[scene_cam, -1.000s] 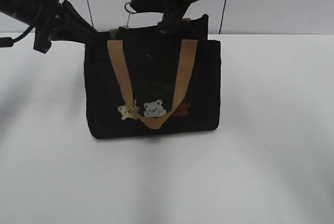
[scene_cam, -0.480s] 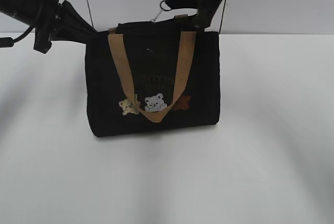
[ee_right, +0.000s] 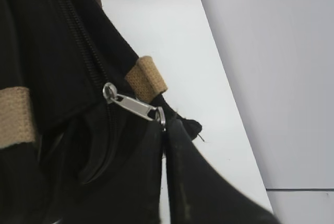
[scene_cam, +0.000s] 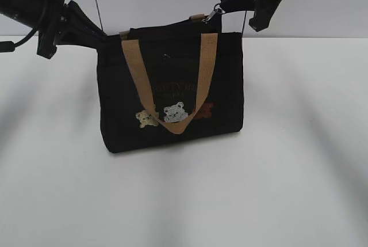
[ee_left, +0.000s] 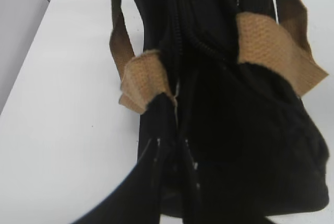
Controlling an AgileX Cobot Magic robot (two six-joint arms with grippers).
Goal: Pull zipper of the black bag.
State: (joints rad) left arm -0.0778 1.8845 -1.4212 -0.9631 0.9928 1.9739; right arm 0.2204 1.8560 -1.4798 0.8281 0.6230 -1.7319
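So the black bag (scene_cam: 172,91) sits upright on the white table (scene_cam: 287,172), tan handle (scene_cam: 172,126) draped down the front over the little bear patches (scene_cam: 173,112); the zipper (scene_cam: 215,14) is right at the bag's top right corner, pull tab stretched out toward the right gripper (scene_cam: 225,4). From the right wrist view the silver pull (ee_right: 133,106) runs from the slider on the zip track to the fingertips, and the right gripper (ee_right: 163,122) has its two black fingers pinched tight together on the tab's end ring; a tan strap end (ee_right: 146,79) sits just behind it. Left gripper (ee_left: 172,145) is at the bag's other end, fingers closed down on the black fabric (ee_left: 235,145) by the zip track; in the exterior view it (scene_cam: 98,35) is touching the bag's top left corner.
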